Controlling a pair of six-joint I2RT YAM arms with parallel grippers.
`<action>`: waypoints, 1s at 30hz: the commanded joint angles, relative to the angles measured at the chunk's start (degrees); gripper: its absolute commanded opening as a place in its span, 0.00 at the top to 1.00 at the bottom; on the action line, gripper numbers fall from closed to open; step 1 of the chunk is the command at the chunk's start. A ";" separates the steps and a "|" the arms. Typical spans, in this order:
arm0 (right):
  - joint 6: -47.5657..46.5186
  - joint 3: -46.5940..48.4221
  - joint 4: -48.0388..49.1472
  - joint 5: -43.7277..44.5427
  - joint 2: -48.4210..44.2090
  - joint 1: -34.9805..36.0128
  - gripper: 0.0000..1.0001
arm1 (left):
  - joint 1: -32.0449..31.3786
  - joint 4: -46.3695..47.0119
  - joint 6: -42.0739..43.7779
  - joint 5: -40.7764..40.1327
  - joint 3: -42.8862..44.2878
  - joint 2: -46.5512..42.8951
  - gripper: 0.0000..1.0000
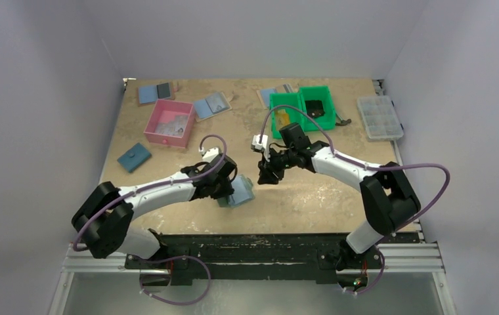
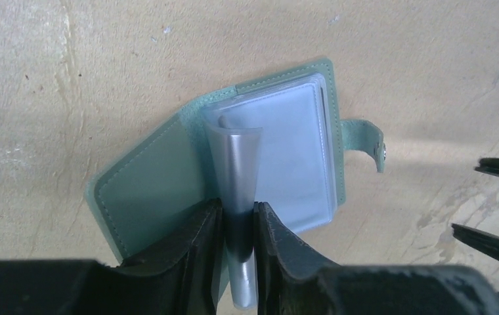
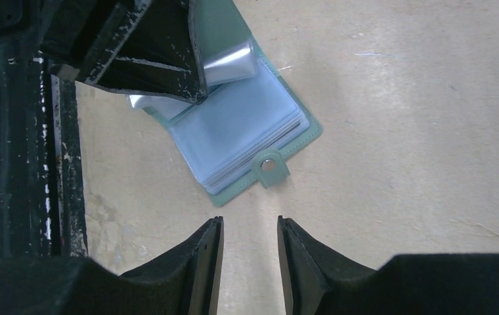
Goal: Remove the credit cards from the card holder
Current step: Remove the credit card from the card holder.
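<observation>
Left fingers (image 2: 181, 252) clenched on one plastic sleeve (image 2: 237, 161) of one open card holder (image 2: 148, 193) on bench (image 2: 89, 72); right fingers (image 3: 202, 275) just right of it, apart, grasping nothing.

The left end effector (image 2: 238, 210) pinches a sleeve of the card holder (image 2: 142, 190); the right end effector (image 3: 250, 223) hovers nearby, jaws apart.

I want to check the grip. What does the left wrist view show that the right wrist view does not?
Only left wrist: the curled clear sleeve squeezed between both jaws of the left tool, and most of the green cover. Only right wrist: bare table between the jaws of the open right tool. Both: the open card holder, the left tool on that sleeve, no credit cards in sight.
</observation>
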 commanded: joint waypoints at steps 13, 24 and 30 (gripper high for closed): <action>9.07 2.60 4.06 -5.34 4.93 2.13 0.37 | 0.59 17.67 3.38 0.77 -21.07 -22.63 0.58; 8.77 5.34 3.89 7.26 7.85 9.36 0.38 | 0.68 6.84 1.50 -4.50 -18.20 -19.16 0.70; 10.79 5.88 5.62 12.84 9.94 11.08 0.53 | 0.69 2.82 2.93 -5.32 -16.51 -18.28 0.70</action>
